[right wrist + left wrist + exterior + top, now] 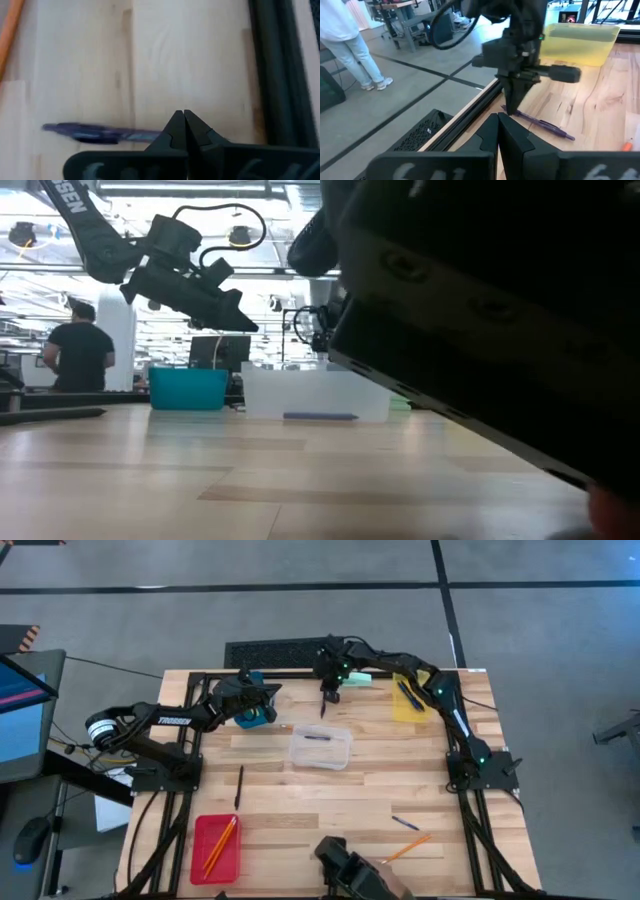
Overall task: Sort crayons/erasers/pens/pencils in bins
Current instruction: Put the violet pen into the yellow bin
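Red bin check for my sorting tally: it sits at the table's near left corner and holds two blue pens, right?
Not quite. The red bin does sit at the table's near left corner, but it holds orange pencils, not blue pens. The high view shows this.

The left arm [165, 722] carries white lettering along its link, seen from above; it reads "TROSSEN", though the letters are small. In the low view the end of the same word, "SEN", shows in white on the arm link [78, 202] at the upper left corner. Pale marks on the left wrist housing [420, 172] are too blurred to read.
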Controlling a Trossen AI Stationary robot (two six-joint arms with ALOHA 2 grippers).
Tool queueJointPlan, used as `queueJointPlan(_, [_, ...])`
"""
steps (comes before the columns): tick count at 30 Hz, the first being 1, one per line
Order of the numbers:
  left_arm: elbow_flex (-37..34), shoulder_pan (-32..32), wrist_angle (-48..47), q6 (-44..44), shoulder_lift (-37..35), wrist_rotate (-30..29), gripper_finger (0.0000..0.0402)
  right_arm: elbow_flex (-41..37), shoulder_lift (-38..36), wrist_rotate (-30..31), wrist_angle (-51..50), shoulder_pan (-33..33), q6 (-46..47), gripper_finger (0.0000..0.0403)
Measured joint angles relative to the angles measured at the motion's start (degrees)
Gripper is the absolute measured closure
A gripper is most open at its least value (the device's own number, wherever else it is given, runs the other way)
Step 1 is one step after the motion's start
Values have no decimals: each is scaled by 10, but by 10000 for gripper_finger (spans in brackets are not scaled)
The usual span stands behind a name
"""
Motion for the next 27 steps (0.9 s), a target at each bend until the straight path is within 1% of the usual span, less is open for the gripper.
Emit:
queueJointPlan(3, [0, 0, 0, 0, 0, 0, 401, 28, 9, -8, -13, -6, -3, 403])
queueJointPlan(11, [0, 0, 0, 0, 0, 1, 401, 61, 10, -11, -37, -11, -30, 403])
queueJointPlan(15, [0, 0, 0, 2, 0, 1, 401, 66, 11, -7, -41, -21, -43, 403])
queueJointPlan(21, [0, 0, 1, 1, 0, 1, 401, 76, 10, -5, -46, -22, -17, 403])
queueJointPlan(27, [0, 0, 2, 1, 0, 1, 401, 75, 20, 6, -73, -10, -43, 403])
